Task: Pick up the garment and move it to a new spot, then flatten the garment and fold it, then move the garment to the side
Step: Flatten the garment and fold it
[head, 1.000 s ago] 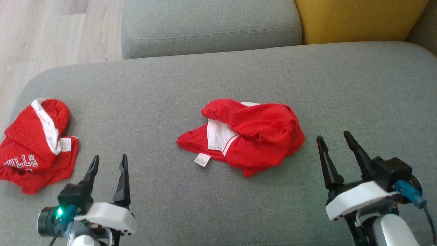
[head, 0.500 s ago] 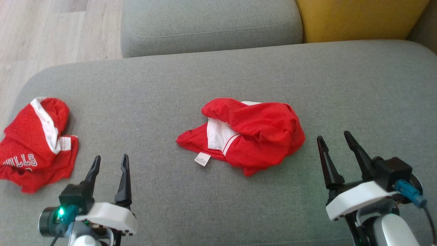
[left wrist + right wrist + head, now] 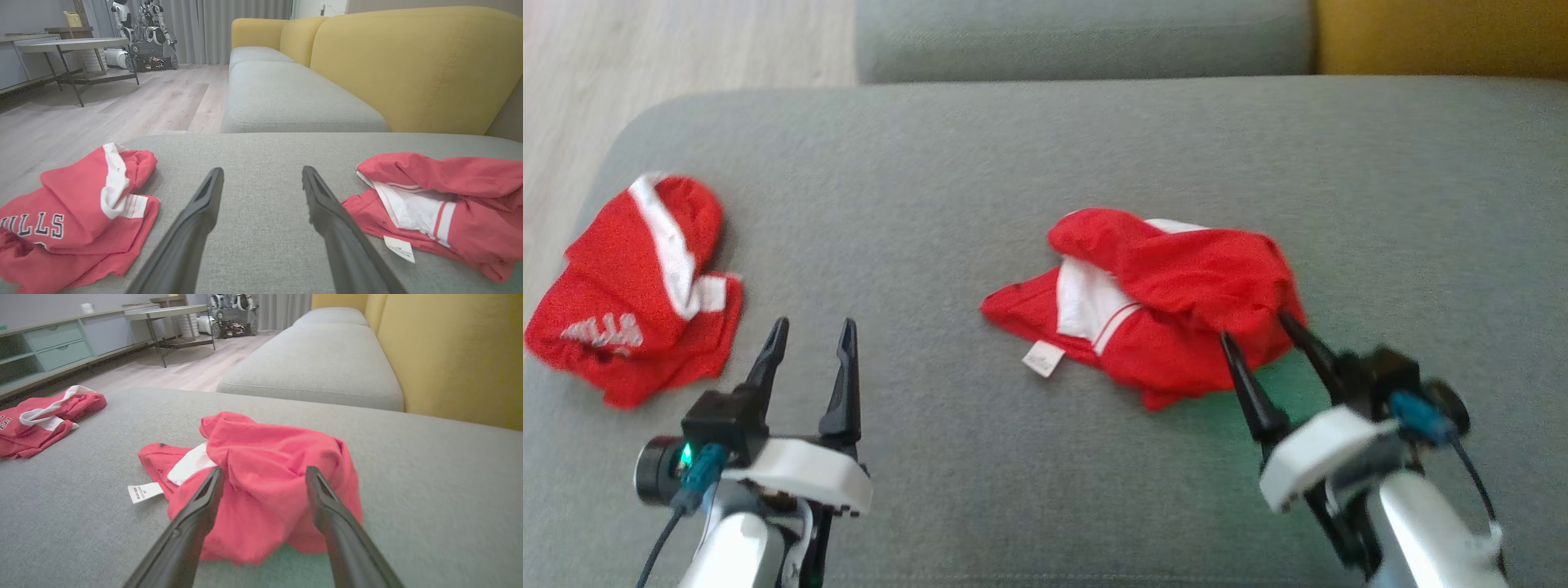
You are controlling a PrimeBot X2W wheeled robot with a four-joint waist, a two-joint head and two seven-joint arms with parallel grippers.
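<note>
I am holding my right gripper (image 3: 1254, 325) with its jaws spread wide and nothing between them, its tips lying at the near right edge of the crumpled red garment (image 3: 1176, 286); through the blur I cannot tell whether they are touching the cloth. My left gripper (image 3: 816, 321) is hanging just as wide and empty over bare cushion, well apart from the garment. The garment is lying bunched near the middle of the grey seat cushion (image 3: 980, 147), a white panel showing and its white label (image 3: 1043, 359) sticking out toward the near edge. I am judging this to be the very first step, the pick-up: the next move is calling for the right jaws to sink onto a thick fold and shut before lifting. A second red garment (image 3: 629, 286) is sitting at the cushion's left edge, clear of the work. Nothing is standing in the way, though the loose folds may be hiding how many layers I am taking.
</note>
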